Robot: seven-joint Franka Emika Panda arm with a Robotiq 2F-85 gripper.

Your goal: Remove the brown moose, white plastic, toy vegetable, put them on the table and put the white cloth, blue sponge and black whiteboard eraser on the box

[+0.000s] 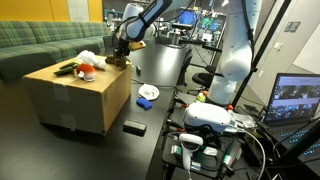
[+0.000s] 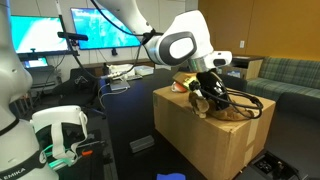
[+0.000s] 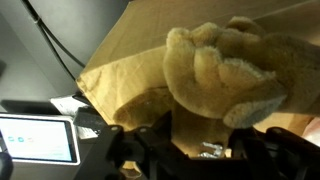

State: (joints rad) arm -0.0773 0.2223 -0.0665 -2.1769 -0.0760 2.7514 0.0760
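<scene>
The brown moose (image 3: 220,65) fills the wrist view, lying at the corner of the box (image 1: 70,95) top. My gripper (image 3: 200,125) is down over it, with a finger on each side pressing the plush. In both exterior views the gripper (image 1: 122,50) (image 2: 208,95) sits at the box's (image 2: 215,135) corner. The toy vegetable (image 1: 85,70) and white plastic (image 1: 90,57) lie on the box top. On the table (image 1: 110,150) are the white cloth (image 1: 148,92), the blue sponge (image 1: 146,103) beside it and the black whiteboard eraser (image 1: 133,127).
A green couch (image 1: 40,40) stands behind the box. A laptop (image 1: 295,100) and a white headset (image 1: 215,118) with cables sit along the table's side. Monitors (image 2: 100,30) and a dark chair (image 1: 160,60) are beyond the arm.
</scene>
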